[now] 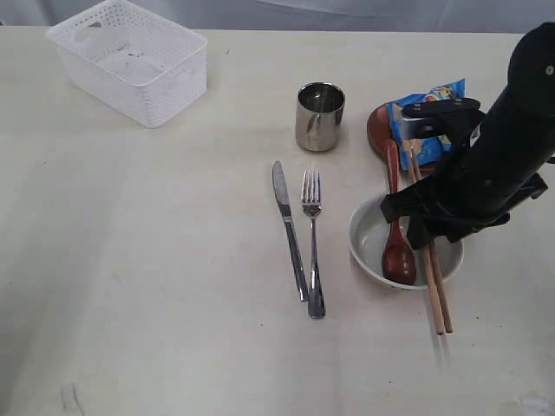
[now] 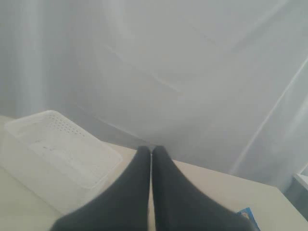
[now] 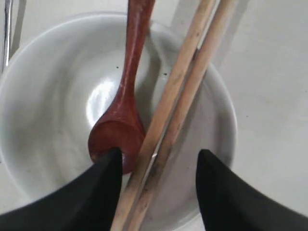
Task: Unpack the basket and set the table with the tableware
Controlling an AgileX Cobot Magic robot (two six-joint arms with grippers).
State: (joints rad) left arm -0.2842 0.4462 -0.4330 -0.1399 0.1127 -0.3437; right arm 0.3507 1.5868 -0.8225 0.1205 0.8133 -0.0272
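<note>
Jaws of right gripper [image 3: 159,154] spread, straddling the chopsticks [image 3: 185,91] lying across the bowl [image 3: 43,96] near the right edge of the table [image 1: 173,329], left gripper [image 2: 151,150] pressed together; best centre on both sticks, clear of the spoon [image 3: 120,130], then close squarely.

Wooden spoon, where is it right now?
Exterior view, right side: the wooden spoon lies with its head inside the pale bowl, handle sticking out over the far rim, and the chopsticks just to its right.
</note>
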